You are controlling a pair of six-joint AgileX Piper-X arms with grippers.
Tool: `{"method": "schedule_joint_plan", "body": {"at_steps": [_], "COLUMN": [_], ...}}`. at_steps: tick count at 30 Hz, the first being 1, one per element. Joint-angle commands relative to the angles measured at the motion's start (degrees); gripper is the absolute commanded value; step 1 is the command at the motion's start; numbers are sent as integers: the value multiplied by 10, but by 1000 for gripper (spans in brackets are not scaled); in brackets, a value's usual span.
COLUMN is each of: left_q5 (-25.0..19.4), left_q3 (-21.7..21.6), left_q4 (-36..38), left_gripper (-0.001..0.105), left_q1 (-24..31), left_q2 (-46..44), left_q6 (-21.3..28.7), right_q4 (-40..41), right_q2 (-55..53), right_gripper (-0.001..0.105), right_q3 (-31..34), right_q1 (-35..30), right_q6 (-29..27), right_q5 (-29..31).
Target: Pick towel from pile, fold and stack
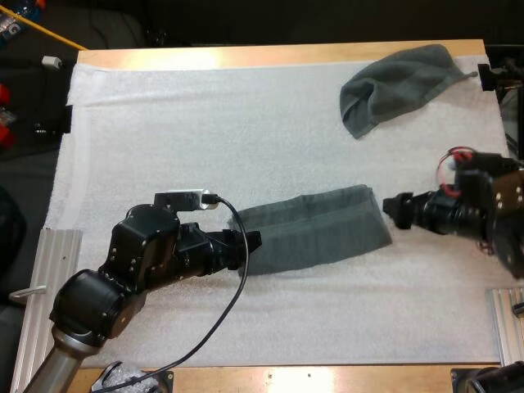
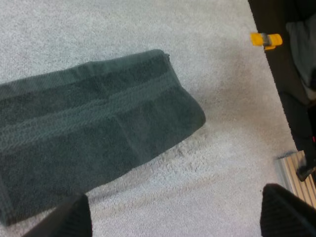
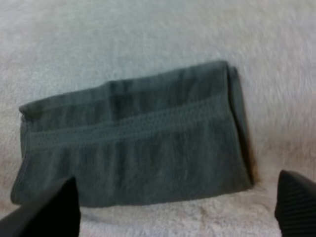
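The long folded dark grey-green towel lies flat in the middle of the white foam mat, and I place everything else by it. My left jaws sit at its left end, high over the mat. They are wide open and grip nothing: in my left wrist view the two black fingers stand far apart on the near side of the towel, and the one nearer the cloth overlaps its edge in that view. My right jaws hang just beside the towel's right end, also spread wide and empty. In my right wrist view their fingers frame the towel's near long edge without pressing on it.

The towel is folded lengthwise, with a woven band running along it and a rounded fold at the right end. Nothing lies on it or between it and either pair of jaws.

A second dark grey-green towel, the crumpled one, lies beyond the folded towel, towards the far side and to its right, well apart from it.

The mat has a soft, pebbly surface and covers most of the wooden bench, whose pale wood shows as a strip past the mat's far edge. A ribbed metal rail lies off the folded towel's left, at the mat's edge, and another rail lies off its right.
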Motion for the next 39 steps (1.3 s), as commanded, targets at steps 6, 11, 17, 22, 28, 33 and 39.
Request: {"method": "schedule_joint_plan", "body": {"at_steps": [6, 11, 17, 22, 28, 33, 39], "left_q5": [10, 12, 12, 12, 12, 12, 12], "left_q3": [-1, -1, -1, -1, -1, -1, -1], "left_q4": [0, 1, 7, 16, 16, 16, 17], "left_gripper": [68, 68, 68, 68, 68, 68, 68], "left_q1": [0, 0, 0, 0, 0, 0, 0], "left_q2": [-2, -2, -2, -2, -2, -2, -2], "left_q6": [-7, -7, -7, -7, -7, -7, -7], "right_q4": [1, -3, -39, -67, -76, -80, -80], "right_q2": [82, 146, 216, 264, 311, 346, 364], "right_gripper": [78, 78, 78, 78, 78, 78, 78], "right_q3": [-5, -5, -5, -5, -5, -5, -5], "right_q1": [-107, -148, -152, -152, -151, -148, -148], "right_q6": [-47, -83, -97, -99, -101, -103, -85], "right_q5": [-136, -180, -218, -229, -247, -251, -257]}}
